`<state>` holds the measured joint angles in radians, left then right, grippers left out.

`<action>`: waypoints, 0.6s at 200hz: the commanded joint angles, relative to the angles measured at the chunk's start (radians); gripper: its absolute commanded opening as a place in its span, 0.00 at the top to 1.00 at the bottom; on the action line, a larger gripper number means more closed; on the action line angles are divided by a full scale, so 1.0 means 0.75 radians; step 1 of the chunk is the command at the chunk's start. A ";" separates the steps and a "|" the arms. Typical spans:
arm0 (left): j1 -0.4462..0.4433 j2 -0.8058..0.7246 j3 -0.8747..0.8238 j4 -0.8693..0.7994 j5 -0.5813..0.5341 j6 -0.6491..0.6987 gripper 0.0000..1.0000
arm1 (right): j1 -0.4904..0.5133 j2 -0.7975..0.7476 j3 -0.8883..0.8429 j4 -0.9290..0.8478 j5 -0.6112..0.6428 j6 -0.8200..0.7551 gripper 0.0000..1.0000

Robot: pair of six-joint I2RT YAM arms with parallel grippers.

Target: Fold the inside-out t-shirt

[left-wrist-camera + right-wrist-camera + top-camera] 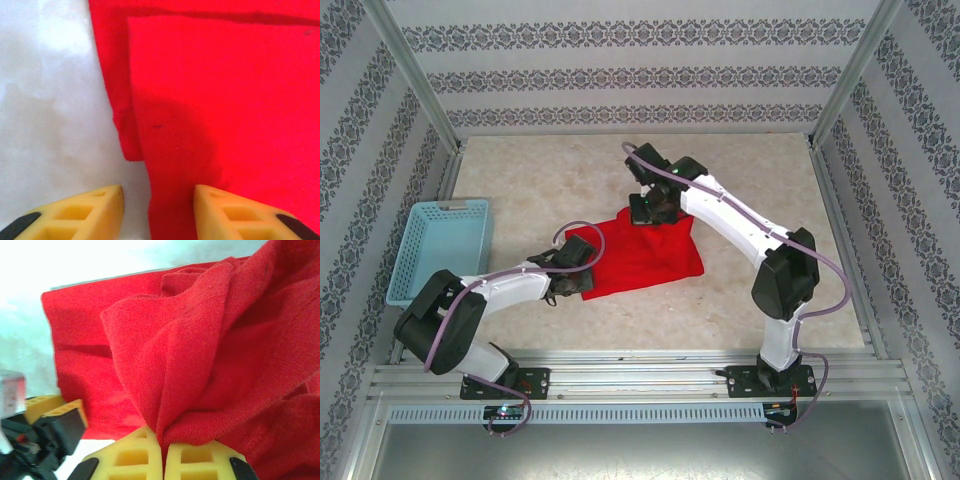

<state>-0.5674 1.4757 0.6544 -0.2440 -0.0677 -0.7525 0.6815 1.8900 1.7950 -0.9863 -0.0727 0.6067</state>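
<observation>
**Pale marbled table (746, 319), red t-shirt (645, 255) pinched at its far edge**

Nearest, the t-shirt's left edge is being straddled by the left gripper (157, 212), its jaws closing. The plain bright red cloth is lying mid-table, folded into a rough rectangle; sleeves and neckline cannot be made out. Farther back, a bunched fold is being clamped tight by the right gripper (162, 457).
</observation>
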 commanded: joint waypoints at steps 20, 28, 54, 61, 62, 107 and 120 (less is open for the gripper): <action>-0.023 0.078 -0.080 0.230 0.127 -0.062 0.62 | 0.055 0.037 -0.022 0.210 -0.079 0.232 1.00; -0.025 0.078 -0.084 0.233 0.125 -0.064 0.64 | 0.064 0.044 -0.014 0.224 -0.077 0.248 1.00; -0.034 0.078 -0.095 0.249 0.124 -0.072 0.65 | 0.092 0.076 -0.003 0.250 -0.071 0.300 1.00; -0.035 0.074 -0.099 0.251 0.122 -0.073 0.65 | 0.098 0.083 -0.006 0.261 -0.072 0.316 1.00; -0.035 0.074 -0.099 0.250 0.121 -0.073 0.65 | 0.099 0.084 -0.007 0.265 -0.073 0.318 1.00; -0.035 0.054 -0.109 0.257 0.110 -0.077 0.65 | 0.132 0.149 -0.001 0.295 -0.096 0.351 1.00; -0.035 0.040 -0.112 0.250 0.099 -0.081 0.65 | 0.145 0.160 0.005 0.296 -0.090 0.353 0.98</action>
<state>-0.5697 1.4578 0.6106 -0.1898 -0.0902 -0.7876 0.7712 1.9873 1.7840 -0.7921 -0.1230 0.8413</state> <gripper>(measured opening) 0.347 0.058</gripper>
